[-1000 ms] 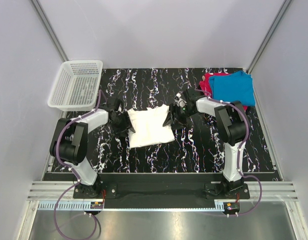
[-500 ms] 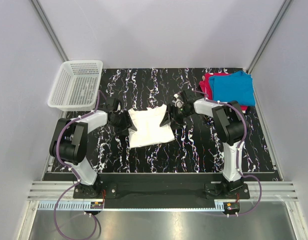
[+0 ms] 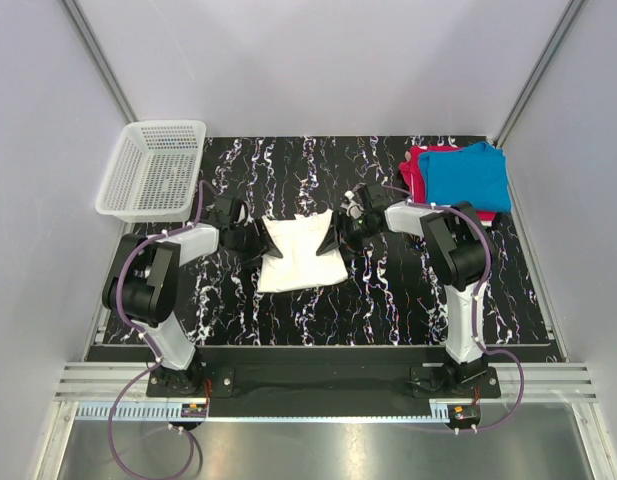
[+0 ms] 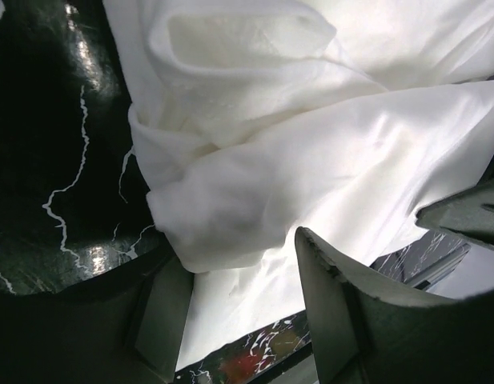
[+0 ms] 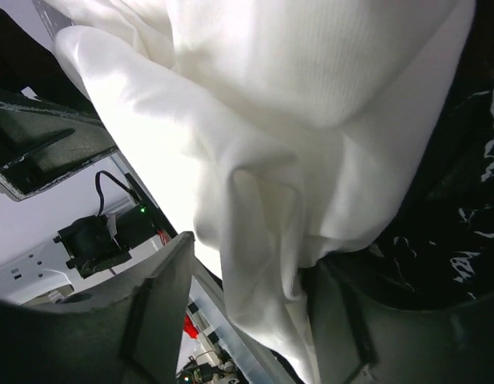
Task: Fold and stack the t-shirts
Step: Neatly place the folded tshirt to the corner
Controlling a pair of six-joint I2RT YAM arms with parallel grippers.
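A white t-shirt (image 3: 301, 258) lies partly folded in the middle of the black marbled table. My left gripper (image 3: 256, 240) is low at its far left corner, and my right gripper (image 3: 337, 232) is at its far right corner. In the left wrist view the left gripper (image 4: 242, 268) has its jaws apart, with a rolled edge of the white cloth (image 4: 255, 184) lying between them. The right gripper (image 5: 255, 268) also stands apart, straddling a hanging fold of the cloth (image 5: 263, 208). A folded blue t-shirt (image 3: 470, 176) rests on a red one (image 3: 417, 160) at the far right.
A white mesh basket (image 3: 153, 170) stands at the far left corner. The table (image 3: 388, 300) is walled in by grey panels on the left, back and right. Both arm bases are bolted at the near edge.
Both grippers have moved slightly inward at the shirt's far corners, bunching its far edge narrower. The right jaws have narrowed a little.
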